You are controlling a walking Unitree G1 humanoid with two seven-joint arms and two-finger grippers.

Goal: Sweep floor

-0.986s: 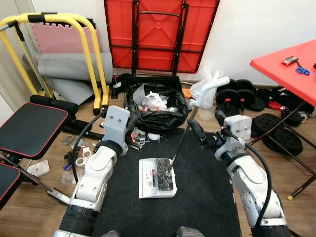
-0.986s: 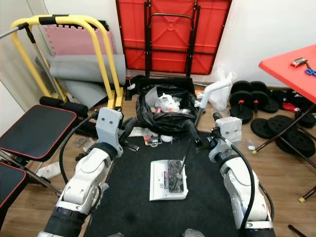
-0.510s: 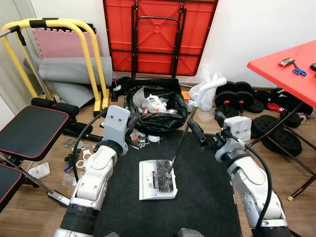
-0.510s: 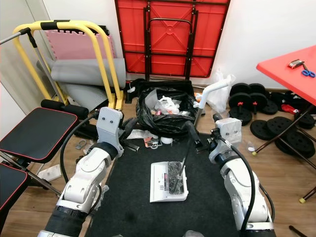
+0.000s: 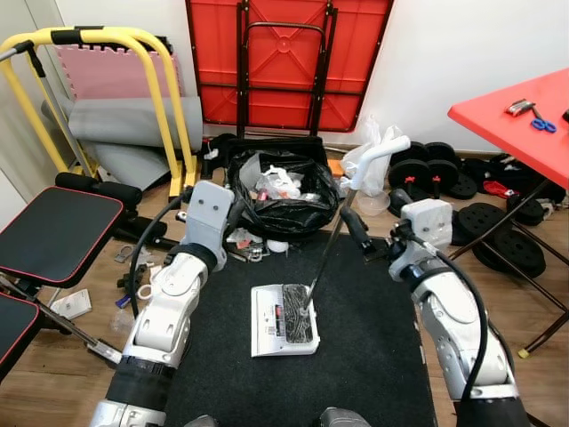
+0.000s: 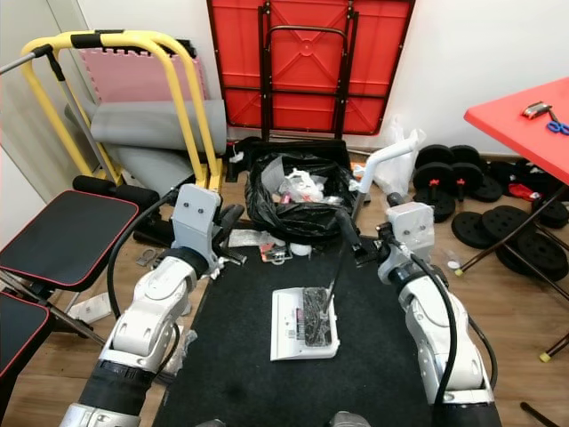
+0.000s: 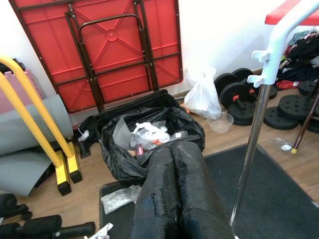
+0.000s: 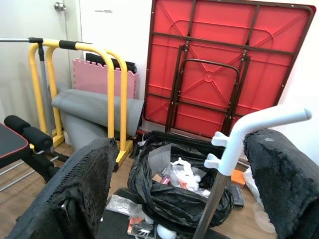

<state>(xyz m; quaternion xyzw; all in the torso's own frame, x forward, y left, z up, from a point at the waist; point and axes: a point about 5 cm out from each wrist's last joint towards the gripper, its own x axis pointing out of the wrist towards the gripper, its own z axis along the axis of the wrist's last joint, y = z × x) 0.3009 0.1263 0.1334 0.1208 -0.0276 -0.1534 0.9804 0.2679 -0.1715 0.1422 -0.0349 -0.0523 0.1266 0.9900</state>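
Little changed in the last second: arms raised a touch, nothing grasped yet. Right gripper [image 6: 355, 238] spread wide around the broom [image 5: 331, 240] shaft without touching; left gripper [image 6: 228, 220] pinched shut, empty, at nine o'clock of the bin bag [image 5: 283, 194]. Broom head resting in the dustpan [image 5: 282, 320] on the black mat [image 5: 373, 347]. Scraps [image 5: 244, 246] at twelve o'clock of the mat, wood floor [image 5: 53, 374] round it, weights [image 5: 493, 231] at two o'clock. Sweeping seemingly not yet begun; grip next.

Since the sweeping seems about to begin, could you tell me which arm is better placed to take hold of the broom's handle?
Right, probably. The right gripper is open beside the broom handle, the pole showing between its fingers in the wrist view. The left gripper is shut, farther off, by the trash bag.
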